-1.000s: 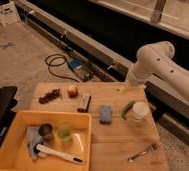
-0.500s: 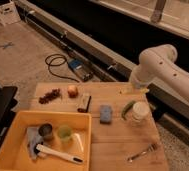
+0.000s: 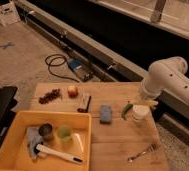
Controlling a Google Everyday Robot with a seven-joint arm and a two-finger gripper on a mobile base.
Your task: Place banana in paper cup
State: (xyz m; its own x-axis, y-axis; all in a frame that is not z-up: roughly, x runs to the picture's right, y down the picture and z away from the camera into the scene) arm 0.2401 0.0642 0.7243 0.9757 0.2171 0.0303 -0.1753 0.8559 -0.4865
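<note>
From my station: gripper (image 3: 149,103) above the short white paper cup (image 3: 140,113) at the table's right side, slim yellow banana (image 3: 151,103) at its tip. Green elongated vegetable (image 3: 125,110) touching the cup's left; blue sponge (image 3: 106,113) beside.

On the worktop (image 3: 113,145) we see an apple (image 3: 73,90), a blue sponge (image 3: 106,113), a green vegetable (image 3: 126,109) and a fork (image 3: 141,151). The yellow bin (image 3: 18,117) holds a dark can (image 3: 45,131) and a green cup (image 3: 64,132). The tool (image 3: 149,103) hangs near the worktop's right edge.
</note>
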